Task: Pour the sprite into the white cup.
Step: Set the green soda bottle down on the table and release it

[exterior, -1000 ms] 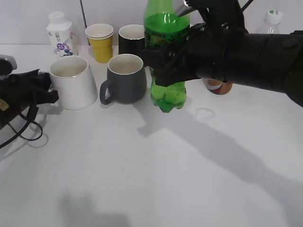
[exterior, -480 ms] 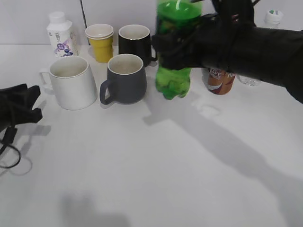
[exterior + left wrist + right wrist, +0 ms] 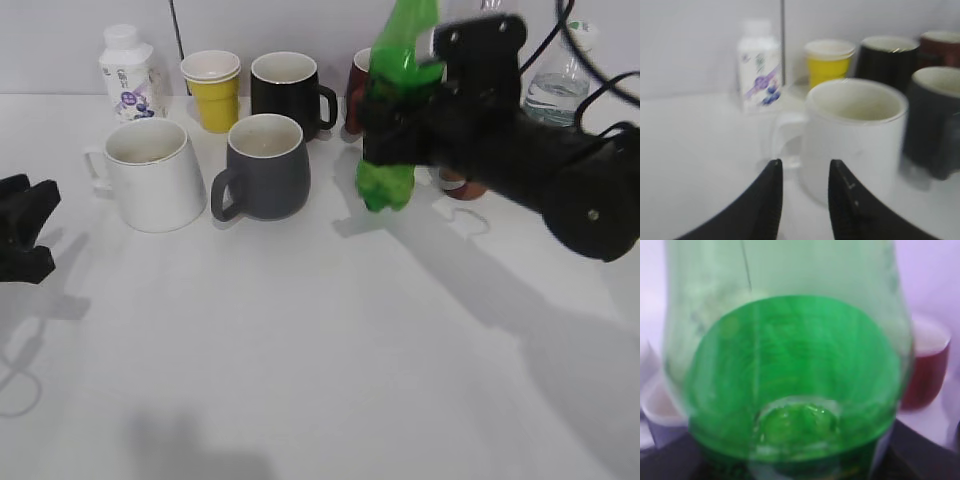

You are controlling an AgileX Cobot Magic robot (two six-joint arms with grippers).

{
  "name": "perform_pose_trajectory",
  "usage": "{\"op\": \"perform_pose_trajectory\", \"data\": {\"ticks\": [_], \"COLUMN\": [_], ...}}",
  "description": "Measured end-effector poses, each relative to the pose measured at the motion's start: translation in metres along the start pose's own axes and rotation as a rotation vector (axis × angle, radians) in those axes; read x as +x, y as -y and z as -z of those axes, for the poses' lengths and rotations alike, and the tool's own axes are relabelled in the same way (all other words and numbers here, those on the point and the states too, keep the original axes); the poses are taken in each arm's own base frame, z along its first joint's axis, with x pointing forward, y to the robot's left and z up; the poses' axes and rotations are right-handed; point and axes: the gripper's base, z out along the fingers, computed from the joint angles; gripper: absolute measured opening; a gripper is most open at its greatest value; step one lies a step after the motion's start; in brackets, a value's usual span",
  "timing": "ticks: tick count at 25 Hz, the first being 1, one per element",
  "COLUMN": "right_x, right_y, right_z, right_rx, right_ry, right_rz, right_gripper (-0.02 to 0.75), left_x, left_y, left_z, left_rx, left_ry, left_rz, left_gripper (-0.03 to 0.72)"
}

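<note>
The sprite (image 3: 389, 184), a translucent green bottle, hangs just above the table right of the mugs, tilted with its neck up and to the right. My right gripper (image 3: 386, 135) is shut on its middle. In the right wrist view the sprite (image 3: 790, 365) fills the frame and the dark jaws show at the bottom, on both sides of it. The white cup (image 3: 155, 178) stands upright at the left, handle to the left. My left gripper (image 3: 22, 228) is open and empty at the far left edge, apart from the cup. In the left wrist view the left gripper (image 3: 805, 172) is open, with the white cup (image 3: 855, 135) just beyond it.
A dark grey mug (image 3: 266, 168) stands beside the white cup. Behind are a black mug (image 3: 287, 85), a yellow paper cup (image 3: 212, 90) and a small white bottle (image 3: 126, 70). A red-brown cup (image 3: 357, 90), a clear water bottle (image 3: 558, 85) and a brown bottle (image 3: 458, 185) stand near the right arm.
My right gripper has carried the sprite to the right, away from the grey mug, and tilted it. My left gripper has drawn back left, away from the white cup's handle.
</note>
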Motion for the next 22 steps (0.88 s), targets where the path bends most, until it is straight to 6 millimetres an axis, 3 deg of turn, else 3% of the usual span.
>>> {"op": "perform_pose_trajectory", "data": {"ticks": [4,7,11,16,19,22], "right_x": [0.019,0.017,0.006,-0.043,-0.079,-0.113], "right_y": [0.001,0.001,0.000,-0.003,-0.005,-0.007], "right_z": [-0.006,-0.006,-0.004,0.020,0.047,0.085], "right_rx": [0.001,-0.001,-0.004,0.005,0.021,0.043], "right_ry": [-0.054,-0.034,0.011,0.096,0.108,0.094], "right_rz": [0.003,0.014,0.047,0.081,0.094,0.103], "right_gripper": [0.417,0.587,0.644,0.650,0.650,0.650], "left_x": [-0.013,-0.021,-0.032,-0.056,-0.093,-0.146], "left_y": [0.006,0.007,0.008,0.006,0.005,0.007], "left_z": [0.005,0.008,0.015,0.030,0.048,0.089], "left_rx": [0.056,0.057,0.049,-0.005,-0.076,-0.160], "left_ry": [0.062,0.089,0.103,0.030,-0.032,-0.046], "left_rz": [-0.036,-0.049,-0.071,-0.102,-0.104,-0.106], "left_gripper": [0.250,0.250,0.250,0.250,0.250,0.256]}}
